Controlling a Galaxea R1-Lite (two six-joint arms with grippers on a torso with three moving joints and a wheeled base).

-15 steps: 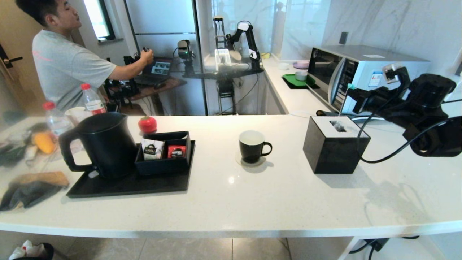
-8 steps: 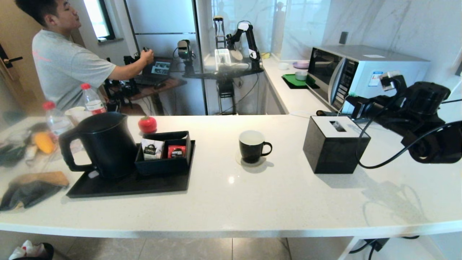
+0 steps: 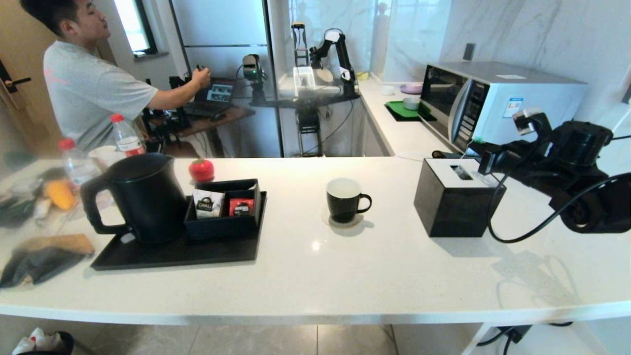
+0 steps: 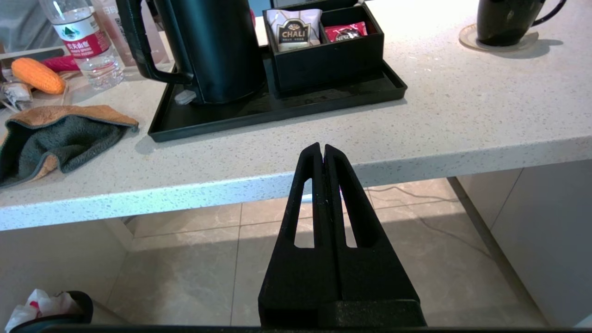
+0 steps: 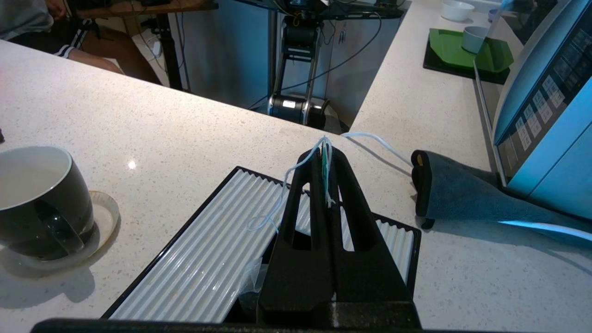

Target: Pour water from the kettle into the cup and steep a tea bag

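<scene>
Right gripper (image 5: 324,152) hangs over the black box (image 3: 456,204), clenched on a green tag and white string (image 5: 277,194); the right wrist view shows this string, and the tea bag (image 5: 252,277) just beneath the fingers at the box slot. Left gripper (image 4: 322,150) clenched empty, below the counter (image 4: 439,115) edge. Kettle (image 3: 140,197) on black tray (image 3: 177,254), beside a small box with two sachets (image 3: 208,203). Cup (image 3: 344,198) on coaster, mid-counter; contents unclear.

The matte black right arm (image 3: 567,162) is bulky with rounded joints; a looping black cable (image 3: 522,231) hangs from it. Both grippers have black tapered fingers (image 4: 323,208) with slotted cut-outs.
</scene>
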